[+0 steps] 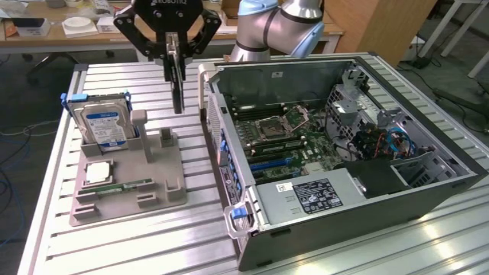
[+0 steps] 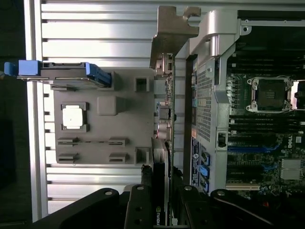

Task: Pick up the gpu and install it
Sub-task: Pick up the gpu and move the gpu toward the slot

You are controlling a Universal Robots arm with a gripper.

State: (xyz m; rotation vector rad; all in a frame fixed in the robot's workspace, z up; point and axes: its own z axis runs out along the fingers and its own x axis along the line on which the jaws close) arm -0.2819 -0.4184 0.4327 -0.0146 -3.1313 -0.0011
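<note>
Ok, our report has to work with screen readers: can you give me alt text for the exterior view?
The gripper holds the gpu vertically in the air beside the open computer case, close to a gray parts holder. A hard drive stands upright in that holder.

White letters near the top of the black metal gripper (image 1: 175, 56) spell ROBOTIQ in the exterior view, with their tops cut off. In the wrist view, the thin flat black gpu card (image 2: 159, 191) has the word NVIDIA in pale letters beside a small logo. The dark green circuit board (image 2: 257, 131) inside the grey metal computer case (image 2: 224, 28) has the word DELL in white letters near its edge. The silver hard drive (image 1: 105, 126) has a blue and white label, but its print is too small to read. The white and black label (image 1: 313, 195) on the silver power box is also too small to read.
</note>
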